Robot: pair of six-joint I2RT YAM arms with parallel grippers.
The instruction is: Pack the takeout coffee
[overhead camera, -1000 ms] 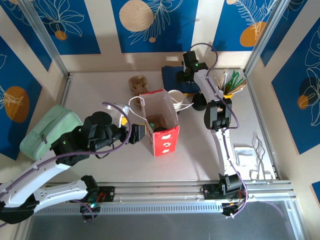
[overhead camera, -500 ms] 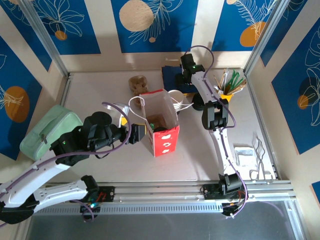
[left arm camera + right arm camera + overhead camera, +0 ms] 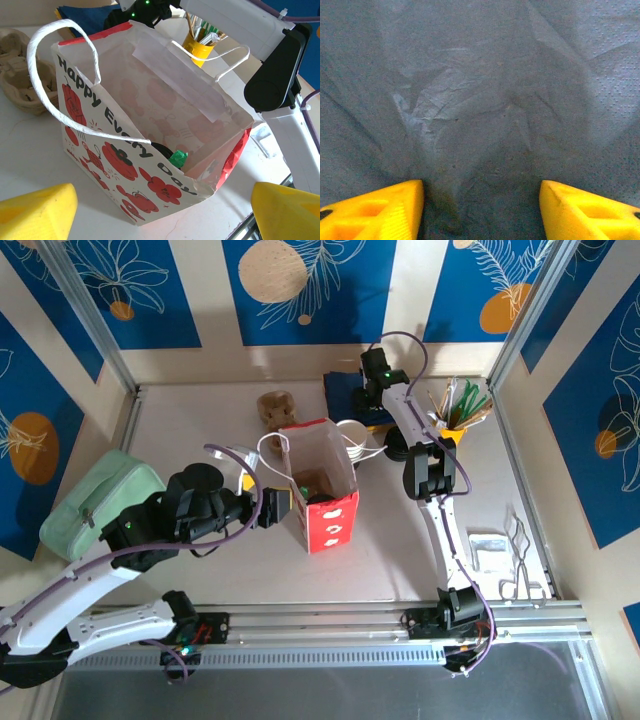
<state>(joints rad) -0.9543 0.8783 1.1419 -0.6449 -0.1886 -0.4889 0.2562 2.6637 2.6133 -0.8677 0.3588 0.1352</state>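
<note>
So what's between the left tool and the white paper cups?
The red-and-white paper bag stands between the left tool and the white paper cups, seen in the top view.

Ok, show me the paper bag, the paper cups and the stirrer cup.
paper bag (image 3: 115,155): left wrist view, on the printed side wall.
paper cups (image 3: 350,430): top external view, on the front cup's white inside.
stirrer cup (image 3: 200,49): left wrist view, on its yellow wall.

Paper bag mouth open, handle arching over. Right arm crowds far-right corner beside stirrer cup. Open passage over near-centre table.
</note>
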